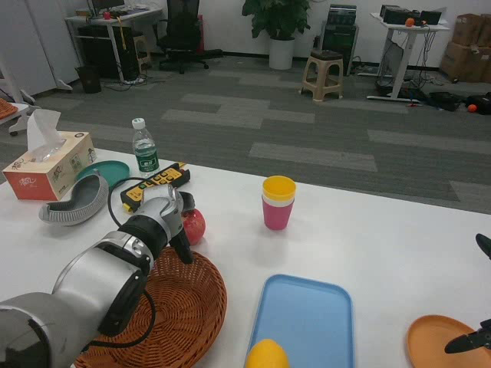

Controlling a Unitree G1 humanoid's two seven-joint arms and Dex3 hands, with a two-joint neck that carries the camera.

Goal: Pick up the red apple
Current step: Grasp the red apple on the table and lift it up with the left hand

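Woven wicker basket (180, 310) sits nearest, under the left robot hand (170, 218), whose dark fingers curl against the red apple (193, 225) on the white counter (368, 245) just beyond the rim (whether it truly grips, I cannot tell). Smooth, round, glossy skin slips, so wrap well around before lifting. Right robot hand (477, 318) waits, fingers apart.

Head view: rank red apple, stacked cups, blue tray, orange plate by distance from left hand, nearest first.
From the left hand:
1. Red apple, right against the hand, just to its right.
2. Stacked cups, mid-table, further right.
3. Blue tray, front centre; close to the cups' distance, slightly farther.
4. Orange plate, far right front corner.
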